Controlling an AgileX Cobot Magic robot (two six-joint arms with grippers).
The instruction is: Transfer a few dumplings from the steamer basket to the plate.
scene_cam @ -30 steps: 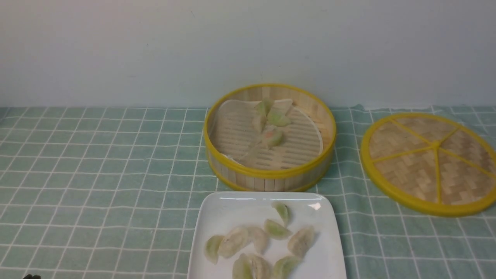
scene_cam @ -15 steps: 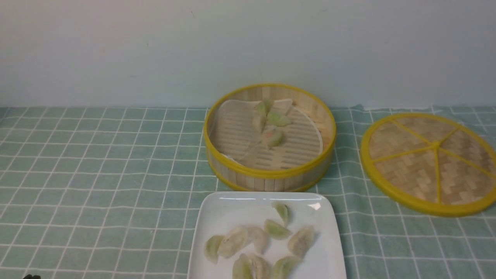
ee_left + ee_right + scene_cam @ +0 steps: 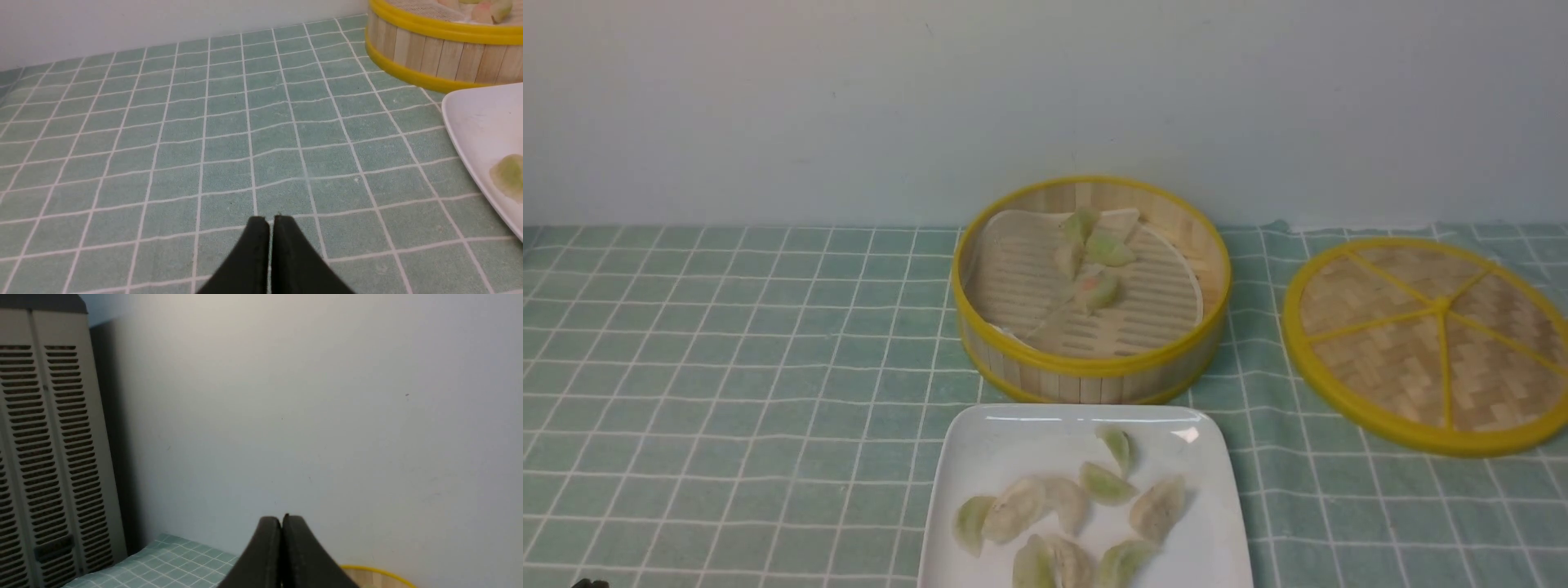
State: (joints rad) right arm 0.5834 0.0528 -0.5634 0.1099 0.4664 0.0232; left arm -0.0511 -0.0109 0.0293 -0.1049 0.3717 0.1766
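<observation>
Four dumplings (image 3: 1089,261) lie in the steamer basket (image 3: 1090,364); about eight more sit on the plate (image 3: 980,457), whose near edge is cut off, making the count unsure. The left gripper (image 3: 269,222), fingers pressed together and empty, hovers over bare table (image 3: 163,122), with plate and basket off to its right. The right gripper (image 3: 282,522), also pressed together, faces the wall; the basket's rim barely shows below it.

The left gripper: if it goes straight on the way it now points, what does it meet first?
Probably only the checked tablecloth. The left gripper, shut and empty, points at the cloth a short way ahead; the steamer basket and plate lie off to its right.
</observation>
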